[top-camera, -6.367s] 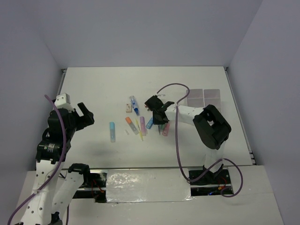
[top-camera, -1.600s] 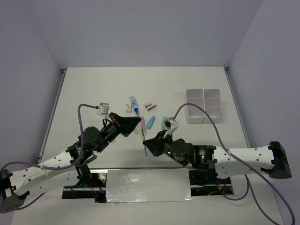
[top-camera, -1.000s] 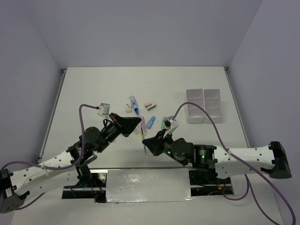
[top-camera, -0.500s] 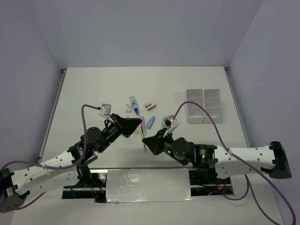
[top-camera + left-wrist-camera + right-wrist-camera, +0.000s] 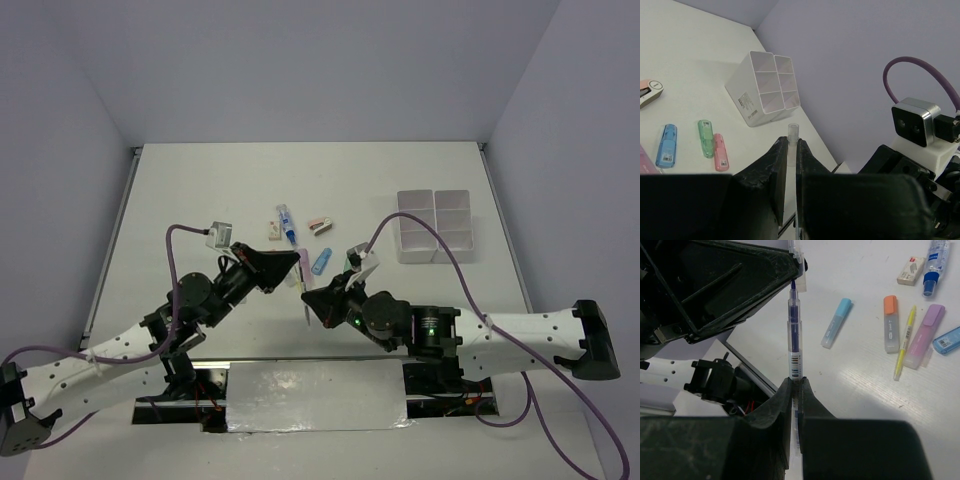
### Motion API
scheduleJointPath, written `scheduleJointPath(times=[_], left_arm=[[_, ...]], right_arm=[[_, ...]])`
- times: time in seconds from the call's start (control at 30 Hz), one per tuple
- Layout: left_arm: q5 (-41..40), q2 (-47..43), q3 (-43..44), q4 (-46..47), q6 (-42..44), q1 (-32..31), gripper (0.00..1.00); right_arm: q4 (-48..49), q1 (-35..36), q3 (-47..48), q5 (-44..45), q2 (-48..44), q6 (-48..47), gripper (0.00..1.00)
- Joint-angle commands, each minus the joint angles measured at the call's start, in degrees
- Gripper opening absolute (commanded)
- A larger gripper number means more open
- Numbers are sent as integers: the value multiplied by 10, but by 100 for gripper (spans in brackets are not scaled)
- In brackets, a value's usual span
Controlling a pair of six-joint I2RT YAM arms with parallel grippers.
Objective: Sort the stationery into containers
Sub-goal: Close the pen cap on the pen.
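My right gripper (image 5: 795,382) is shut on a thin clear pen (image 5: 794,340) with blue ink, held off the table with its tip pointing away. The tip meets a clear pen cap (image 5: 792,131), and my left gripper (image 5: 792,145) is shut on that cap. In the top view the two grippers meet tip to tip, left gripper (image 5: 298,264) and right gripper (image 5: 308,298), near the table's front middle. The containers (image 5: 435,225), a white block of compartments, stand at the right. Loose stationery lies between: a blue marker (image 5: 836,323), an orange marker (image 5: 890,323), a yellow pen (image 5: 904,342) and a purple marker (image 5: 925,335).
A blue-white tube (image 5: 287,222), a small eraser (image 5: 272,229) and a pink-white item (image 5: 320,224) lie behind the grippers. Blue (image 5: 666,146), green (image 5: 704,138) and pink (image 5: 720,151) markers lie toward the containers (image 5: 765,90). The table's front edge runs just below both grippers.
My right gripper has edged up and left with the pen, bringing its tip to the cap. The left gripper has moved right and closed on the cap.
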Motion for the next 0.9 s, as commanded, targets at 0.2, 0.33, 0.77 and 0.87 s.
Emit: scheduleJointPath(times=[0.2,0.33,0.77,0.87], left_arm=[[-42,-29,37,-40,35,-2,0],[-45,-22,50,-48,45,-3,0],[-27,-15,37,-26,35,-3,0],[-23,-16,36,-23,34,-2,0]], right_arm=[[20,4,22,-29,20,-2,0],[27,4,22,-29,18,-6,0],[3,4,51,9,33,-24,0],[-4,-1,56,11,39,-23,0]])
